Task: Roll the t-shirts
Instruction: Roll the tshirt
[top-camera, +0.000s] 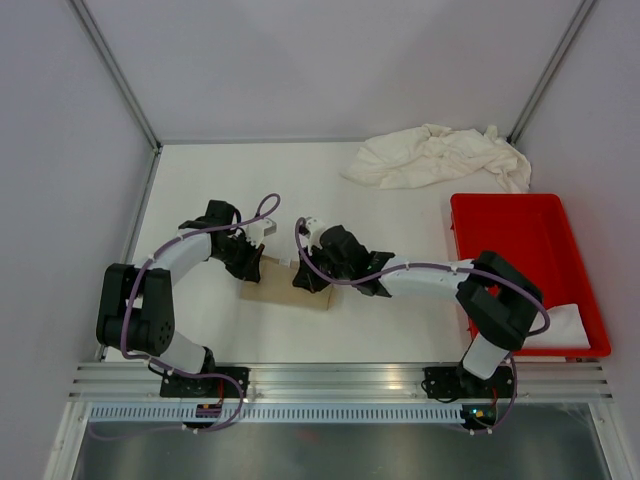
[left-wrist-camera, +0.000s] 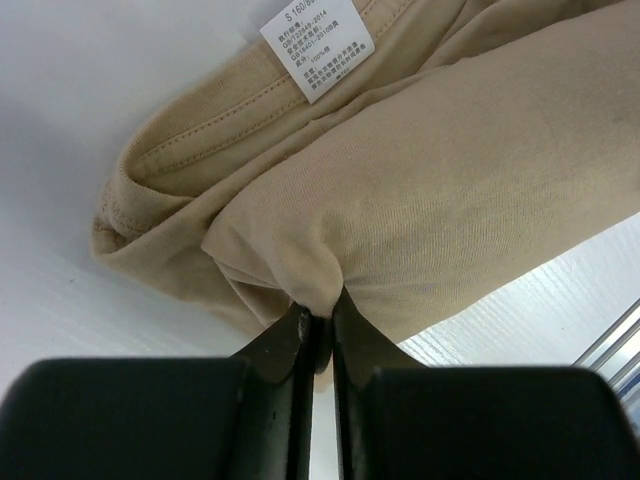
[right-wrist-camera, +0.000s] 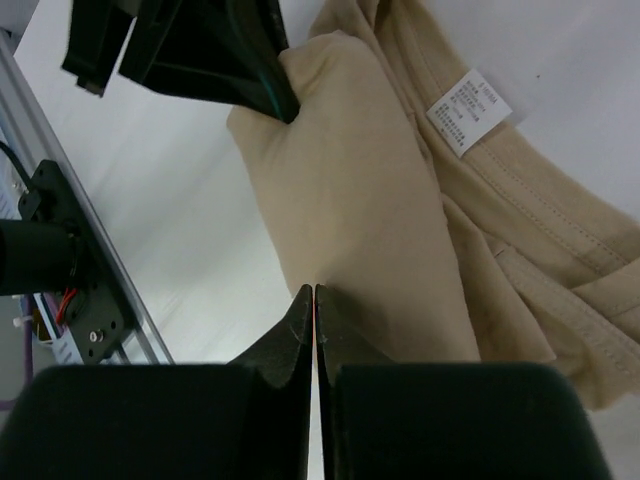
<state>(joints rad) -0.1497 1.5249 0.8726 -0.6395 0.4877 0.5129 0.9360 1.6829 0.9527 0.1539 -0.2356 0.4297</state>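
A tan t-shirt (top-camera: 290, 293) lies partly rolled near the table's front edge, between my two grippers. In the left wrist view its rolled part (left-wrist-camera: 450, 180) is bunched, with the collar and white label (left-wrist-camera: 318, 45) behind it. My left gripper (left-wrist-camera: 322, 308) is shut on a pinch of the roll's cloth. My right gripper (right-wrist-camera: 315, 290) is shut, its tips just above the roll's near edge (right-wrist-camera: 360, 200); I cannot tell whether cloth is caught between them. The left fingers (right-wrist-camera: 240, 60) show at the roll's far end. Cream-white t-shirts (top-camera: 440, 158) lie heaped at the back right.
A red tray (top-camera: 500, 203) stands at the right, with a folded white cloth (top-camera: 572, 325) in its near corner. An aluminium rail (top-camera: 340, 378) runs along the table's near edge. White walls close in the back and both sides.
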